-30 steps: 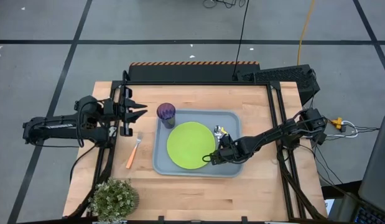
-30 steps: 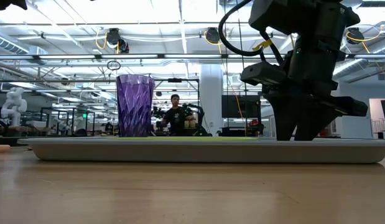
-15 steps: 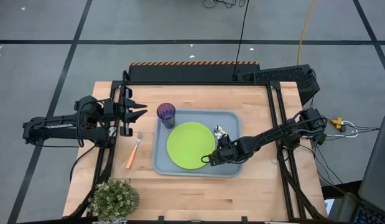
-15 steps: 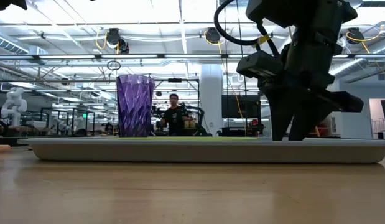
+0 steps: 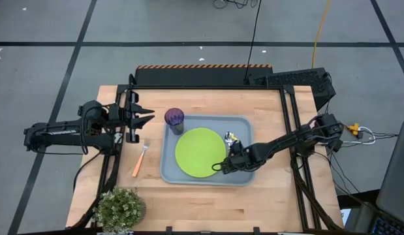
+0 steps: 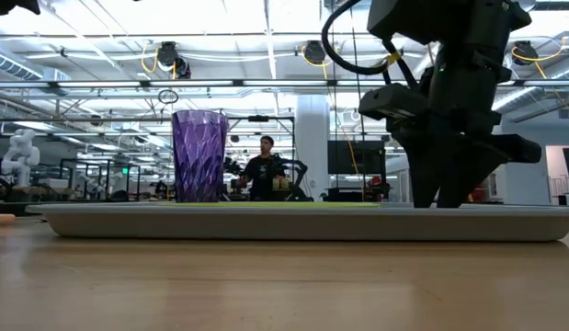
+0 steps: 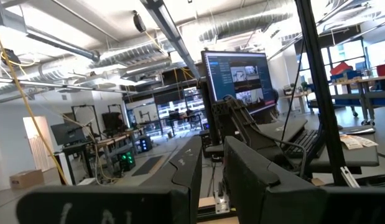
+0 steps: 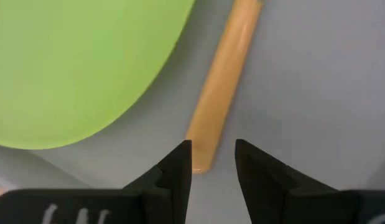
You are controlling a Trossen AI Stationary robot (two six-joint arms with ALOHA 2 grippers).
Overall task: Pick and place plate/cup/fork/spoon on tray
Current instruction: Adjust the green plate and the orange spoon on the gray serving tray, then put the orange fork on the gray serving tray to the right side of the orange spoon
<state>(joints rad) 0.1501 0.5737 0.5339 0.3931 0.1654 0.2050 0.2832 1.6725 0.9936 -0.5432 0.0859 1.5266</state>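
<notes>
— What is seen of the table [image 5: 267,196] and the room?

— A pale wooden table is shown on a grey floor marked with dark lines. A grey-blue tray [image 5: 244,124] is set at the frame's centre, the green plate [image 5: 198,151] lying on it and the purple cup [image 5: 174,118] standing at its upper-left corner. The fork [image 5: 140,159] is left on the wood just left of the tray, and a small plant [image 5: 119,207] is placed at lower left. In the low view a person [image 6: 265,171] is seen far behind, in a lit hall.

— How are the arms posed?

— The right hand [image 5: 219,166] is lowered onto the tray beside the plate's right edge, its fingers spread slightly at the end of the spoon [image 8: 222,81], whose handle is not pinched. The left hand [image 5: 147,115] is held left of the cup, fingers parted.

— What is hard to make out?

— Only the spoon's orange handle is shown in the wrist view; from above it is mostly covered by the arm.
</notes>
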